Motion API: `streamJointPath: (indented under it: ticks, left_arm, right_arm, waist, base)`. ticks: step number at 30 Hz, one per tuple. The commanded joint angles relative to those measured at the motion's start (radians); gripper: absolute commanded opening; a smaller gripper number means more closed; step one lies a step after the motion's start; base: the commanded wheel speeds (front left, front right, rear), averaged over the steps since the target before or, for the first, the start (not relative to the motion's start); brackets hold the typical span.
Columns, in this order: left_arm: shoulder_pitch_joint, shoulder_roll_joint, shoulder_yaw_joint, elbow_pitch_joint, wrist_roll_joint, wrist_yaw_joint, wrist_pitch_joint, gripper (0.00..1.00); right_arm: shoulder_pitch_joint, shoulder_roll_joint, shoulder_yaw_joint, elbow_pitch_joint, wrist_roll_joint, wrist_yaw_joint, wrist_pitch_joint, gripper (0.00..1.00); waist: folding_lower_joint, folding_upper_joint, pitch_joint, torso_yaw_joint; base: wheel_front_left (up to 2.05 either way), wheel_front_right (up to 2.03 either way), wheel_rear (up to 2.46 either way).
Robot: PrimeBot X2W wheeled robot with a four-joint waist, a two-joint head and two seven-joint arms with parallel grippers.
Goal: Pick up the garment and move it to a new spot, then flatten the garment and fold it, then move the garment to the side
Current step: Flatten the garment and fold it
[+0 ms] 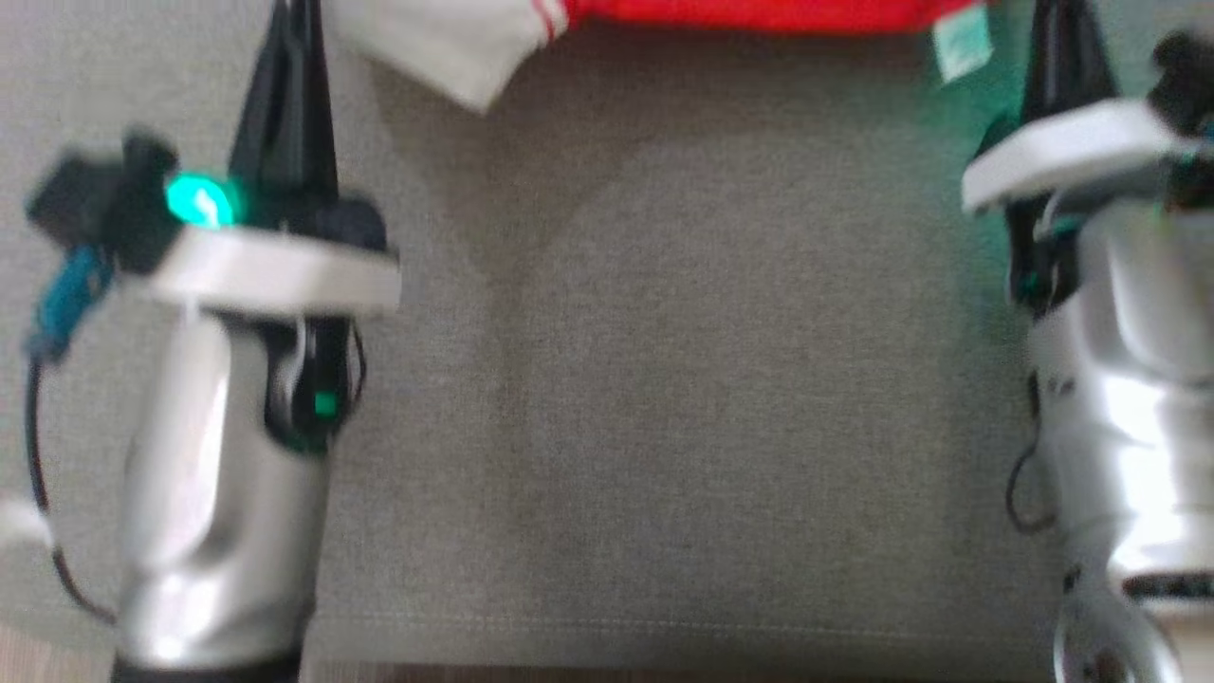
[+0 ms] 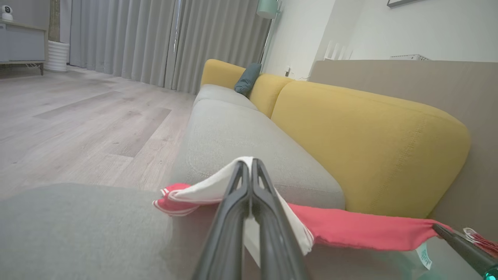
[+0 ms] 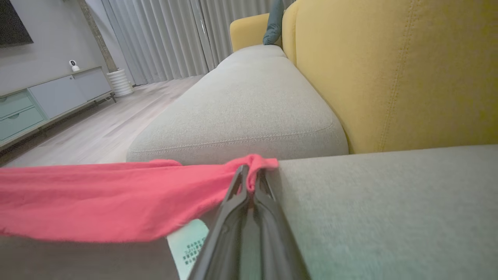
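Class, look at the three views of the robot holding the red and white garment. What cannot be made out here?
- Head view: the garment is cut off by the top edge; its full shape unknown.
- Head view: the label is blurred, unreadable.
- Right wrist view: the right pincer hides part of the label's print.
- Left wrist view: the left pincer covers the sleeve fold it grips.

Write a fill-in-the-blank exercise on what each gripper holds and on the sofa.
1. The sleeve pinched in the left gripper is mostly ____.
2. The right gripper is shut on the ____ body of the garment.
3. The pale label hangs beside the ____ gripper.
4. The sofa's backrest is ____.

Missing words: white; red; right; yellow.
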Motion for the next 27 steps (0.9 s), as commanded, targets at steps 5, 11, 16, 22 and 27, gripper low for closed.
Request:
streamJointPath:
  ticks: [5, 11, 16, 22, 27]
  left_arm:
    - [0.194, 0.011, 0.044, -0.137, -0.026, -0.007, -0.012, 0.0]
    - [0.427, 0.003, 0.019, -0.237, -0.036, 0.005, -0.012, 0.0]
    - [0.575, 0.002, -0.005, -0.292, -0.044, 0.023, -0.005, 0.0]
    - [0.719, 0.008, -0.02, -0.371, -0.056, 0.041, 0.015, 0.0]
    - [0.84, 0.021, -0.033, -0.436, -0.057, 0.066, 0.054, 0.0]
  right_arm:
    - [0.136, 0.021, 0.063, -0.096, 0.077, 0.007, -0.006, 0.0]
    - [0.353, 0.021, 0.062, -0.233, 0.119, 0.007, -0.006, 0.0]
    - [0.534, 0.021, 0.06, -0.341, 0.146, 0.007, -0.006, 0.0]
    - [0.739, 0.021, 0.037, -0.454, 0.155, 0.007, 0.011, 0.0]
    - [0.896, 0.021, 0.021, -0.584, 0.164, 0.007, 0.073, 0.0]
  waist:
    - [0.0, 0.0, -0.11, -0.014]
    - [0.0, 0.0, -0.223, -0.011]
    - [0.0, 0.0, -0.298, -0.014]
    - [0.0, 0.0, -0.345, -0.018]
    - [0.0, 0.0, -0.349, -0.034]
  base:
    - [0.0, 0.0, 0.0]
    - [0.0, 0.0, 0.0]
    - [0.0, 0.0, 0.0]
    - [0.0, 0.0, 0.0]
    - [0.0, 0.0, 0.0]
